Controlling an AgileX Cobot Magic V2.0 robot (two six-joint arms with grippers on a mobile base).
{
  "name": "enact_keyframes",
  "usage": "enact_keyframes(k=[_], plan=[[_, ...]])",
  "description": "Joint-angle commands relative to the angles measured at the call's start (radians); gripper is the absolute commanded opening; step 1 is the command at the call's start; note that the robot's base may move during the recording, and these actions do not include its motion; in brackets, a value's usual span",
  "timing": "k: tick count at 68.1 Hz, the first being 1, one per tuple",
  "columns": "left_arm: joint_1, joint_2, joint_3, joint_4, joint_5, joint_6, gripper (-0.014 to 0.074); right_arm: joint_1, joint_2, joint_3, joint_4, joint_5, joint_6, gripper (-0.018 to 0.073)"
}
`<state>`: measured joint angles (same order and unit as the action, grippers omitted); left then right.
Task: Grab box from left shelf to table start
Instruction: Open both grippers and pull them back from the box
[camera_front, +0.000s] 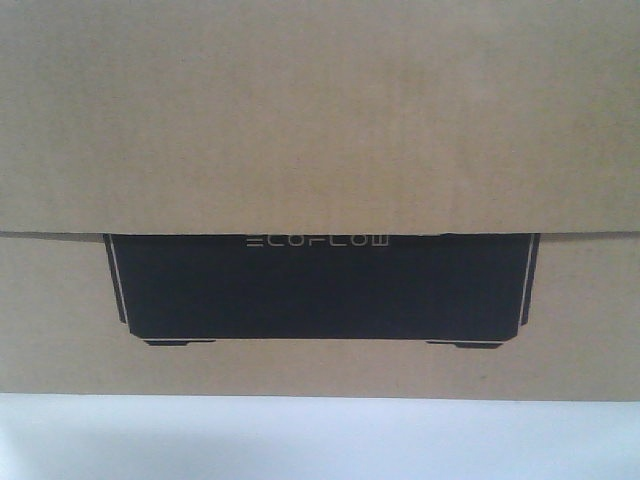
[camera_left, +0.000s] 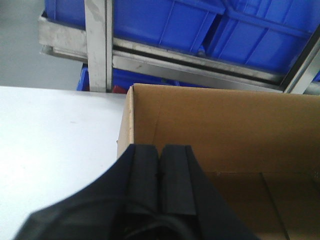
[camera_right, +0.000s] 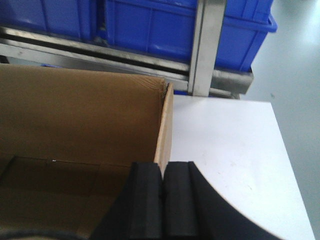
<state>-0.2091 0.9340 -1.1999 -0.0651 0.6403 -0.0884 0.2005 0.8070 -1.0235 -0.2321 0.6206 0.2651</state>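
**Box sits on the worktop, a gripper on each side wall**

The box (camera_front: 320, 150) rests on the white worktop (camera_front: 320, 440). In the front view its brown face fills almost the whole picture, with the black panel and the word ECOFLOW in the middle. It is open at the top, and its long side runs from one gripper across to the other.

The left gripper (camera_left: 160, 172) is at the box's left wall. Its two black pads are pressed together with only a thin line between them. The top edge of the wall comes right down to the pads, so it looks pinched on the cardboard, but the pads hide the spot and I cannot be sure. The inside of the box lies to its right. Bare worktop lies to its left.

The right gripper (camera_right: 162, 187) is at the right wall. Its pads are closed tight too, and the wall's edge runs straight into the gap between them. The inside of the box lies to its left and the worktop to its right.

Behind both grippers, past the far wall of the box, stands the shelf (camera_left: 200, 67) with its metal rail and blue bins (camera_right: 165, 30).

Both arms look equally near. The box seems to be down already, so I think the next move is for each gripper to let go and lift up and back.
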Motion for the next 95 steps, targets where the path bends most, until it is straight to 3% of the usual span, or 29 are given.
enact_keyframes(k=[1,19,39,89,95], plan=[[-0.006,-0.108,0.1,0.003,-0.17,0.003,-0.0093,-0.001,-0.111,0.1,-0.029,-0.202,-0.012,0.0048],[-0.006,-0.427,0.55,0.059,-0.456,0.003,-0.0093,-0.001,-0.48,0.51,-0.078,-0.456,-0.012,0.0049],[-0.006,-0.692,0.868,0.065,-0.528,0.003,-0.0093,-0.001,-0.772,0.757,-0.08,-0.451,-0.012,0.0049],[-0.006,-0.716,0.888,0.065,-0.564,0.003,-0.0093,-0.002,-0.794,0.777,-0.079,-0.448,-0.012,0.0049],[-0.006,-0.716,0.888,0.065,-0.564,0.003,-0.0093,-0.016,-0.803,0.8,-0.024,-0.451,-0.012,0.0049]])
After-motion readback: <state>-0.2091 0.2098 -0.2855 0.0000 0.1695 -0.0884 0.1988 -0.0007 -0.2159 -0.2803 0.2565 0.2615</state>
